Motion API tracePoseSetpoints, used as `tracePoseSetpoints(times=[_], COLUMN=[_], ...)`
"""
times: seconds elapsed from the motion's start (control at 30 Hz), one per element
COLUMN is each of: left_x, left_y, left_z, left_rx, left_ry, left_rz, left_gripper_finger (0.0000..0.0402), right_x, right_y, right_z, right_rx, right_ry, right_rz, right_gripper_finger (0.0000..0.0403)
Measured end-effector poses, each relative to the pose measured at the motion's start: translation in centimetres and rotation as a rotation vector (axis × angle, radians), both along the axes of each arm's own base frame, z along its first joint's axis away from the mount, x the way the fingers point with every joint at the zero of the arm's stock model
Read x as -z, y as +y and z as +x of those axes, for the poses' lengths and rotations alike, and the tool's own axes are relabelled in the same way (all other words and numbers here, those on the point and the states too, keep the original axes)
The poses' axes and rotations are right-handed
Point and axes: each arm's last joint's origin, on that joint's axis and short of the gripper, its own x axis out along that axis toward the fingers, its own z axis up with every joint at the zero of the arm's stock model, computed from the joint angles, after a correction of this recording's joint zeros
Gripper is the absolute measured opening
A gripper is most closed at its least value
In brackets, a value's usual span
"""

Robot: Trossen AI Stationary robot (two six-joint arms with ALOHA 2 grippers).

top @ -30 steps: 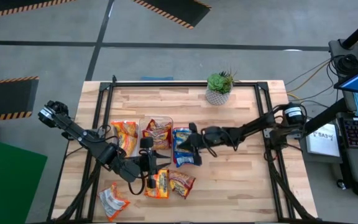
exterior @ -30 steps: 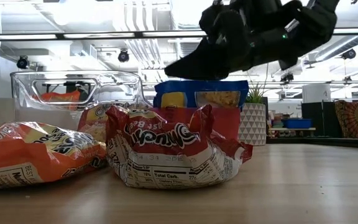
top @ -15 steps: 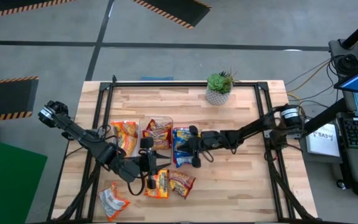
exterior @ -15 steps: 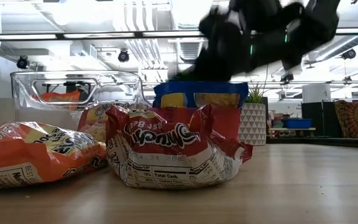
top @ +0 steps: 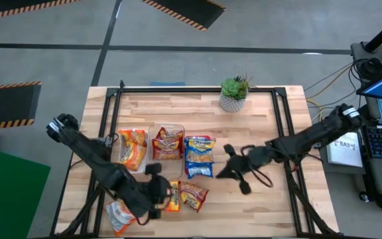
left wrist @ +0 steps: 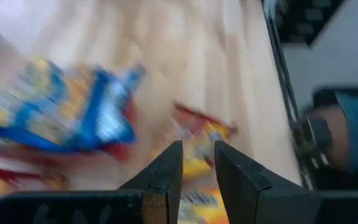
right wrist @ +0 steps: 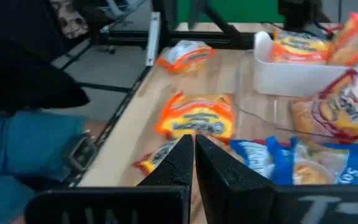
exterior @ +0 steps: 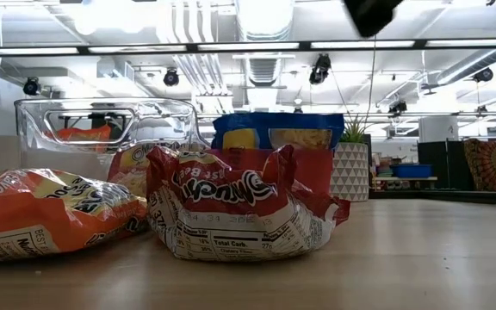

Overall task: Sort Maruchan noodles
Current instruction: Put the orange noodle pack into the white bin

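Tabletop (top: 257,126): right claw (top: 234,174), fingers near-closed and empty, has backed off; blue Maruchan packets (top: 198,157) now lie released just beside it. Clear tray (top: 167,142) beyond holds red packet. Left claw (top: 156,197), narrow gap, empty, moved over orange packet (top: 172,196): likely next pick.

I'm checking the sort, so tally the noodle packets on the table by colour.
Seen from above:
Orange packets: 4
Red packets: 3
Blue packets: 2
Total: 9
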Motion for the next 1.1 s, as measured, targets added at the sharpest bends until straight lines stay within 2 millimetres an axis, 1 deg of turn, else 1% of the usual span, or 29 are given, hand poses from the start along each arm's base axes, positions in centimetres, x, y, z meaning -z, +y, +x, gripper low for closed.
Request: tracePoseSetpoints(times=[0.13, 0.27, 0.37, 0.47, 0.67, 0.83, 0.93, 1.1], left_x=[2.2, 3.4, 4.0, 4.9, 7.3, 8.5, 9.6, 11.8], left_y=[-1.1, -1.6, -1.9, -2.4, -3.4, -4.2, -4.6, -5.4], left_z=[1.2, 1.9, 2.3, 2.7, 3.6, 4.0, 4.1, 4.0], left_rx=[0.031, 0.001, -0.050, -0.071, -0.087, -0.069, -0.056, -0.044], left_ry=[0.161, 0.305, 0.377, 0.444, 0.505, 0.532, 0.577, 0.635], left_rz=[-0.066, -0.049, -0.025, -0.018, 0.006, 0.039, 0.037, 0.064], left_gripper_finger=[0.0076, 0.0076, 0.0081, 0.0100, 0.0164, 0.0214, 0.0227, 0.0225], right_x=[-0.2, -0.2, -0.3, -0.5, -1.2, -2.0, -2.3, -2.3], right_y=[1.7, 2.5, 2.4, 2.3, 1.3, 0.4, 0.3, 0.2], right_z=[-1.4, -1.8, -1.9, -2.0, -2.8, -3.6, -3.9, -4.0], right_rx=[0.028, 0.045, 0.048, 0.042, 0.095, 0.140, 0.141, 0.140], right_ry=[-0.048, -0.082, -0.100, -0.121, -0.127, -0.127, -0.134, -0.131], right_rz=[-0.077, -0.169, -0.207, -0.247, -0.322, -0.323, -0.322, -0.323], right_gripper_finger=[0.0009, 0.0009, 0.0009, 0.0009, 0.0009, 0.0009, 0.0009, 0.0009])
